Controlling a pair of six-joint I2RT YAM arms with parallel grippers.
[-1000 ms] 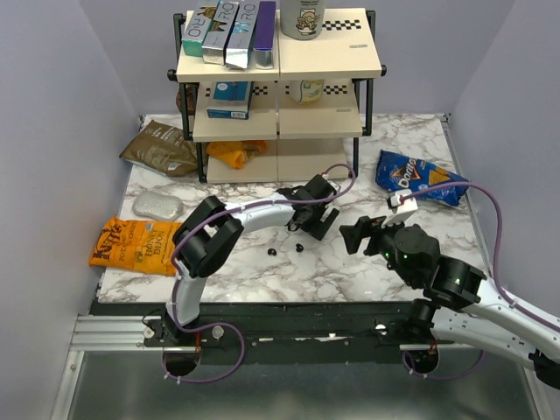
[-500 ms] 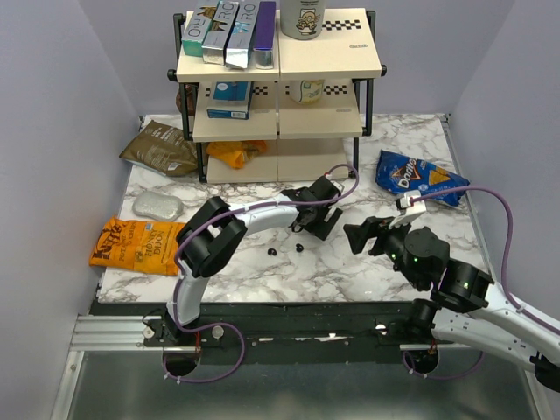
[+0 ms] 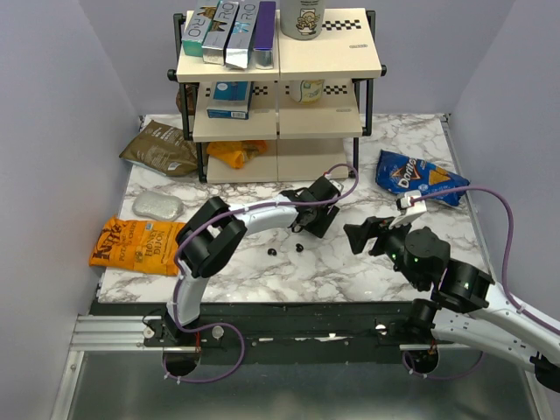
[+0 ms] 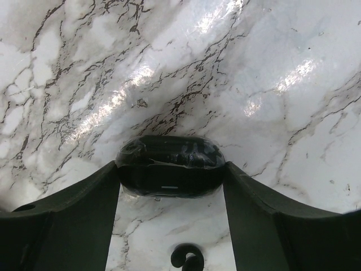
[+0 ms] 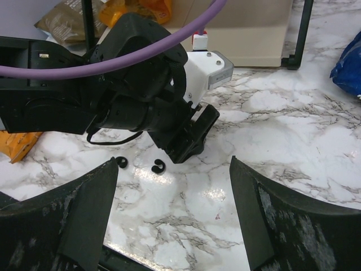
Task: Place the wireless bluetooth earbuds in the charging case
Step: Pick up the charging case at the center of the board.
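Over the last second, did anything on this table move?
Barely. The left gripper, clamped on the black case, edged slightly to the right, and the open right gripper shifted a little to the right. The two earbuds stayed put on the table.

We read: "Doritos" on blue foil chip bag (image 3: pixel 418 179), "Kettle" on orange chip bag (image 3: pixel 131 245), "RIO" on tall boxes (image 3: pixel 227 33) atop wood rack (image 3: pixel 337 54); other txt illegible.

Right arm's black two-finger gripper (image 3: pixel 361 234) drifts right | left arm's black gripper (image 3: pixel 313 225) edges slightly right
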